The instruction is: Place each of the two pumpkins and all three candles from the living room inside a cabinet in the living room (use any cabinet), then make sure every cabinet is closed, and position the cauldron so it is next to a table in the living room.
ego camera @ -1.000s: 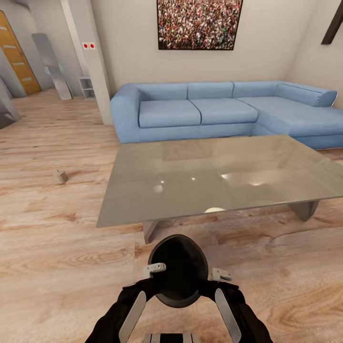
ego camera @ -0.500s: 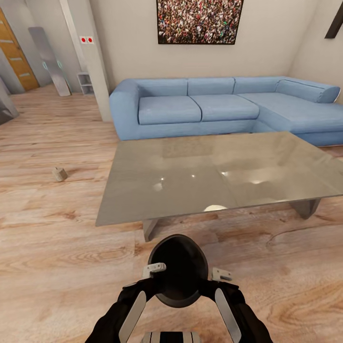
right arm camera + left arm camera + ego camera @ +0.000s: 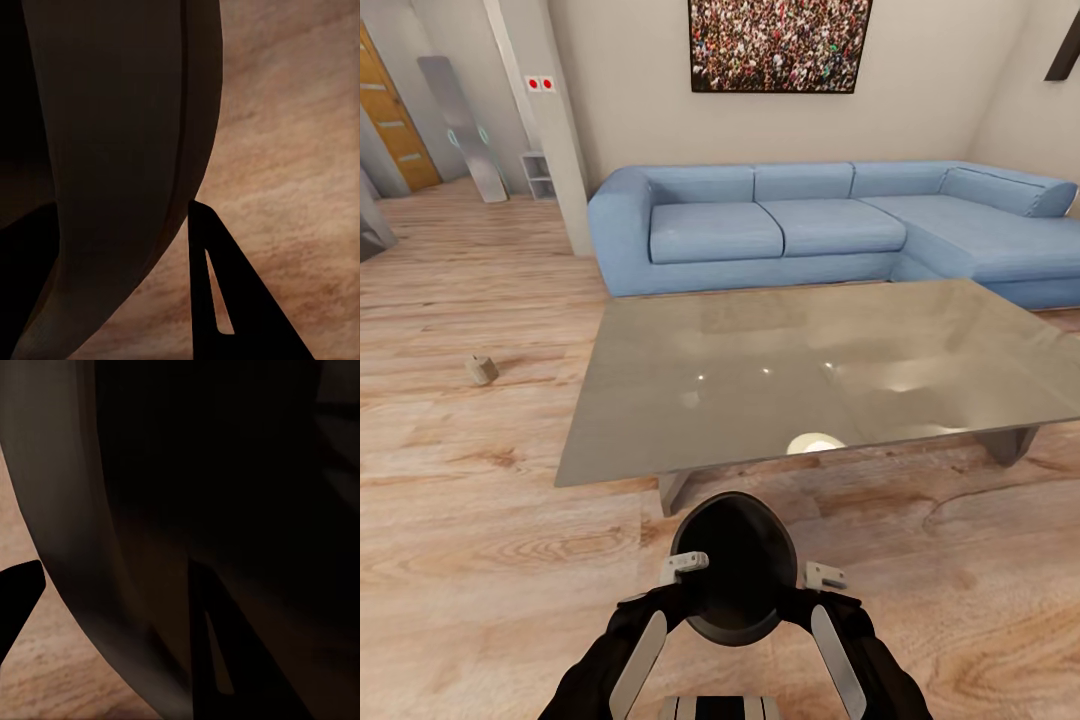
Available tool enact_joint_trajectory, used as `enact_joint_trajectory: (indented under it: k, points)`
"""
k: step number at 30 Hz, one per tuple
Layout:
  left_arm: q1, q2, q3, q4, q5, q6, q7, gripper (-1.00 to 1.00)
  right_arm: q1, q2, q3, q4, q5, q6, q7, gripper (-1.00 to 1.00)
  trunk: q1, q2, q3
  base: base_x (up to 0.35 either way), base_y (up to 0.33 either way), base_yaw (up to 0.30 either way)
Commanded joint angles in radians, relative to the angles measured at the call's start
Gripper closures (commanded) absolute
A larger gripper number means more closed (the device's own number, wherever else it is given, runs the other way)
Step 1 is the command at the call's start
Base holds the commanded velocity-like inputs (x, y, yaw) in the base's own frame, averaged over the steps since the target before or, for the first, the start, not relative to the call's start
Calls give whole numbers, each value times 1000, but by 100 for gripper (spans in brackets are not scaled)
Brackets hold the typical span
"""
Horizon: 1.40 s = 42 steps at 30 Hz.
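Observation:
Both my grippers hold the dark grey cauldron (image 3: 733, 566) low in front of me, above the wood floor. The left gripper (image 3: 678, 592) and the right gripper (image 3: 812, 594) each pinch its thick rim from opposite sides. The left gripper (image 3: 112, 566) has one finger inside the pot and one outside, and the right gripper (image 3: 124, 206) straddles the cauldron wall (image 3: 112, 150) in the same way. The glossy grey table (image 3: 760, 340) stands just beyond the cauldron. One beige candle (image 3: 481, 369) lies on the floor to the table's left.
A blue corner sofa (image 3: 780, 225) runs behind the table and along its right side. A white pillar (image 3: 550, 120) stands at the sofa's left end, with a wooden door (image 3: 390, 110) farther left. Open wood floor lies left of the table.
The whole view has shifted as the camera moved a little nearer the table. The cauldron and both arms keep the same place in the picture.

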Motion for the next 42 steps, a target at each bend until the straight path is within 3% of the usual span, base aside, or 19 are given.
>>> enact_joint_trajectory:
  k: [1,30,38,42]
  points:
    - [-1,0,-3,-17,40,-1,9,100,-1,-6,-5,-2,6,5,-9,100,0,0,-1,37,0,0]
    - [-1,0,-3,-18,40,-1,9,100,-1,-6,-2,-2,6,5,-9,100,0,0,-1,36,0,0]
    - [-1,0,-3,-19,40,-1,9,100,-1,-6,-2,-2,6,5,-10,100,3,-2,-32,0,0,0]
    - [-1,0,-3,-19,40,-1,9,100,-1,-6,-2,-2,6,5,-9,100,3,-2,-32,0,0,0]
